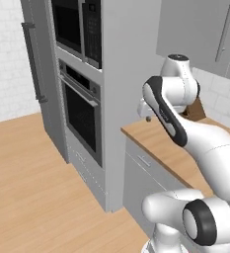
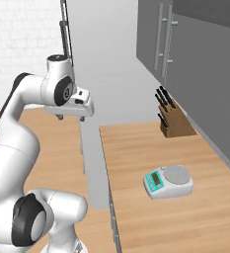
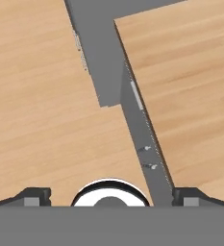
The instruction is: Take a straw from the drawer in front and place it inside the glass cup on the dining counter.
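Kitchen sim shot, so here's what can be seen; the gripper (image 2: 70, 117) is held high up at the end of the bent arm, pointed straight down, just off the left edge of the wood counter (image 2: 136, 163). The jaws are spread wide and nothing is gripped between them; in the hand view the two dark fingertips (image 3: 36, 196) are parked at opposite bottom corners, far apart from each other.

The drawer (image 1: 151, 165) is found right under the counter's edge, as a flat light-grey front; it's shut, so what's inside can't be told. Its small bar handle (image 3: 136, 95) is picked out from above in the hand view, where the front is seen as a thin grey strip running between the wood floor (image 3: 36, 96) on the left and the countertop on the right. The gripper is kept well above it, nothing touched.

On the counter, a knife block (image 2: 174, 124) with dark handles is set at the far side against the wall; a small white scale (image 2: 168, 182) with a teal display is placed nearer, well apart from the block. Grey upper cabinets (image 2: 195, 44) with long bar handles are hung above the counter on the right.

Past the counter's far left end, a tall grey oven tower (image 1: 82, 104) is stood, with a black oven door and another black appliance stacked above it.
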Robot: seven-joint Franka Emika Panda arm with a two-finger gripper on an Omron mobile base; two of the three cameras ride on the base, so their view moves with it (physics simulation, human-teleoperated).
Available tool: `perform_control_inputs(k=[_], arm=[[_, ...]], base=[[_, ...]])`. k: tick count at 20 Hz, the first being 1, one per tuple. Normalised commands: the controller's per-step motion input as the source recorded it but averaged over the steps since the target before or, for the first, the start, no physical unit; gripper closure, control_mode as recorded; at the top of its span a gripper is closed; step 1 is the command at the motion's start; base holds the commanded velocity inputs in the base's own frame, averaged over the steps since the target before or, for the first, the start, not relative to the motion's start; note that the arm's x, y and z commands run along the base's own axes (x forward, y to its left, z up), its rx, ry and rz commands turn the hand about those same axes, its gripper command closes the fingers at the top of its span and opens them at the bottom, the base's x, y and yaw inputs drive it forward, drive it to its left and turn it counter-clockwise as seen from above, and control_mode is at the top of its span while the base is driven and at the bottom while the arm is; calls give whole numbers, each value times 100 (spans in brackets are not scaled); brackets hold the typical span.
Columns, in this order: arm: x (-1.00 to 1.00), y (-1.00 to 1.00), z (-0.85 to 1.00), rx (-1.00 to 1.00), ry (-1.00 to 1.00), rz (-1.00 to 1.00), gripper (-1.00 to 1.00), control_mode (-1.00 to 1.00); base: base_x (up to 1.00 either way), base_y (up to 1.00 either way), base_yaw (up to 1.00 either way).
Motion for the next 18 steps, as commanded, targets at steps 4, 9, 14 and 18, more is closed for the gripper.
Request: perform_control_inputs(k=[4,9,14,18], arm=[[1,73,-92,-29,34,0,-100,-100],[12,73,-99,-48,41,0,-100,-100],[5,10,-97,-28,28,0,-100,-100],[-5,-18,-81,-16,5,0,-100,-100]], base=[[0,0,0],[0,0,0],[0,0,0],[0,0,0]])
